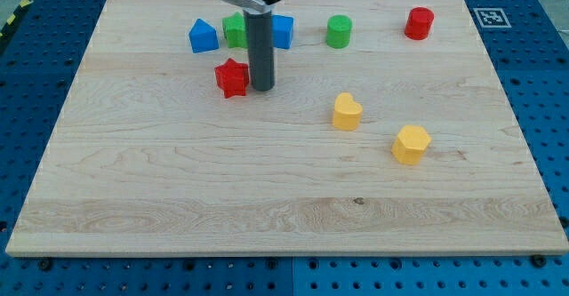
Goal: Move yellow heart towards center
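Yellow heart (347,112) is sitting a little to the view's right of the board's middle, upright and apart from every other block. Scanning from the view's left across the wooden board (178,198): a blue block with a peaked top (203,36) is resting near the view's top edge, and a green block (234,29) is standing just beside it, partly hidden behind my rod. Below these, a red star-shaped block (232,77) is lying just to the view's left of my tip (262,88); whether the two are touching, I cannot tell. My tip is resting on the board surface, well to the view's left of the heart and slightly higher in the view. I am carrying no gripper, so my rod is holding nothing. Behind the rod, a second blue block (283,30) is showing at its right side. Continuing right, a green cylinder (339,31) is standing near the top edge, and a red cylinder (420,23) is standing farther right. A yellow hexagonal block (411,144) is lying below and to the right of the heart, near it but not touching.
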Robot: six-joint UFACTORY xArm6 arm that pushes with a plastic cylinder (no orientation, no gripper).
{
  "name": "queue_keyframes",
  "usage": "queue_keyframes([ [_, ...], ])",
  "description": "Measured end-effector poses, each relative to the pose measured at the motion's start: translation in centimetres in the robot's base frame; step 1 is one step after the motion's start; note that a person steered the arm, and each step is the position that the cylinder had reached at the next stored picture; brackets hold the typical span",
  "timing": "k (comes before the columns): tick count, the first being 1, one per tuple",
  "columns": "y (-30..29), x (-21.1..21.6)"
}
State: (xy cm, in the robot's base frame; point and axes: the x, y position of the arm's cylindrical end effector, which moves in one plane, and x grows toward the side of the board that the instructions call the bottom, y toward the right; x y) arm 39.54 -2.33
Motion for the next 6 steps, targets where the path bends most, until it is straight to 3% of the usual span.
queue_keyframes([
  [3,13.4,0.2],
  [6,15.0,6.7],
])
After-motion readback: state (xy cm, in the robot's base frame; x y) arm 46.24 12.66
